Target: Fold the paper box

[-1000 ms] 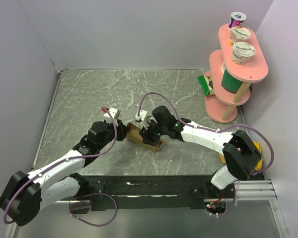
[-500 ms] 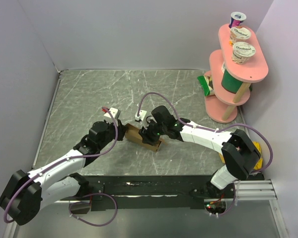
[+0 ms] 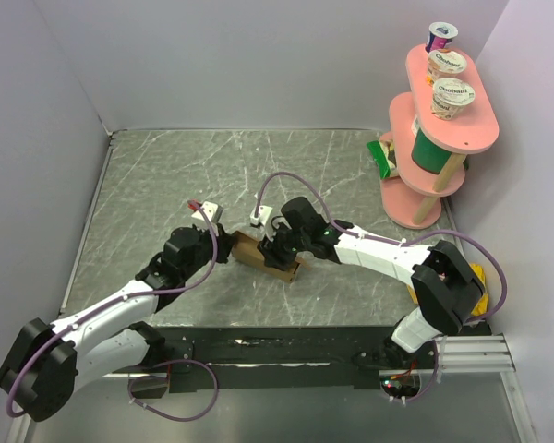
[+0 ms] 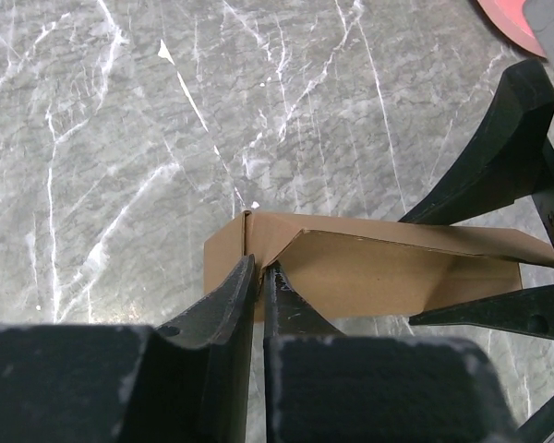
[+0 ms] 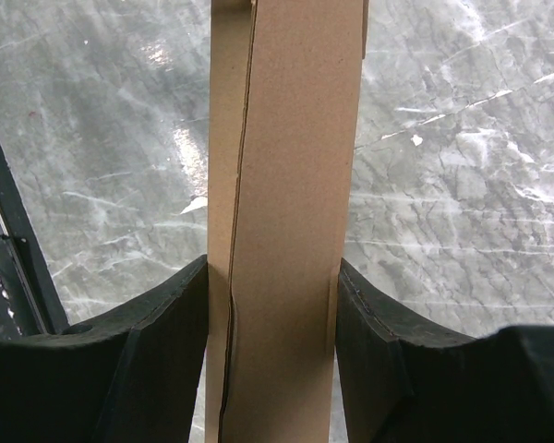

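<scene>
From above, the paper box [image 3: 251,249] is held above the marble counter [image 3: 166,175] between both arms. Left wrist view: the left hand [image 4: 261,272] pinches the box's raised end flap, nearly closed. Right wrist view: the right hand [image 5: 272,277], half-spread, clamps the box's long sides.

Grey marble-look table closed in by plain pale walls

The table [image 3: 166,175] has a dark grey top with white veins, and soft, even light leaves faint glare patches on it. Matte lavender-grey walls [image 3: 258,55] rise along its left, far and right edges. At the far right corner is a pink three-tier stand [image 3: 414,210] carrying yogurt cups [image 3: 453,97] and a green can [image 3: 431,152].
</scene>
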`<state>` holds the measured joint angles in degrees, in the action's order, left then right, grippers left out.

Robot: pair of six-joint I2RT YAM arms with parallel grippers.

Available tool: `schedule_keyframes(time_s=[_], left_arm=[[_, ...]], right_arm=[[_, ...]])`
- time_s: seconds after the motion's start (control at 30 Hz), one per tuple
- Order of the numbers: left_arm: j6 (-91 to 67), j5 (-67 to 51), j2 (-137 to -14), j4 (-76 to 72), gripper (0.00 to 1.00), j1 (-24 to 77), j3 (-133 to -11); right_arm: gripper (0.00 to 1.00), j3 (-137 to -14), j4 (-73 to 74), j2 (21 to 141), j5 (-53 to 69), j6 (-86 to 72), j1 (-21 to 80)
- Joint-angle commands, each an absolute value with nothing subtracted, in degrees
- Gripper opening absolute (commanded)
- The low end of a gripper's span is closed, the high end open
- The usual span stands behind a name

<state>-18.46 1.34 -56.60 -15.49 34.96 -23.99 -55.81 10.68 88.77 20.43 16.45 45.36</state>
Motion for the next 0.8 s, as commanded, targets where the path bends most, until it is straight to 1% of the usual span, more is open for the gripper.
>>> schedule_keyframes(time_s=[0.0, 0.33, 0.47, 0.57, 0.67, 0.77], left_arm=[[-20.3, 0.8, -55.5, -18.3, 0.11, 34.8, -23.2], [-21.4, 1.0, -58.1, -18.1, 0.1, 34.8, -22.8], [-22.3, 2.7, -58.4, -17.1, 0.08, 34.8, -23.2], [-22.0, 3.9, -57.7, -15.7, 0.07, 34.8, -24.2], [-20.8, 4.5, -57.3, -14.7, 0.06, 34.8, -24.3], [-20.2, 4.7, -57.8, -14.2, 0.06, 34.8, -24.5]], right_arm=[[0.44, -54.6, 12.7, 91.0, 14.9, 20.1, 45.2], [0.44, -54.5, 12.4, 91.3, 10.6, 20.2, 46.6], [0.44, -54.9, 12.8, 91.1, 9.8, 19.3, 46.6], [0.49, -55.4, 13.3, 90.0, 9.1, 17.5, 46.5], [0.59, -55.0, 13.0, 88.3, 9.3, 16.2, 46.5], [0.64, -54.8, 12.6, 87.2, 9.6, 15.1, 46.5]])
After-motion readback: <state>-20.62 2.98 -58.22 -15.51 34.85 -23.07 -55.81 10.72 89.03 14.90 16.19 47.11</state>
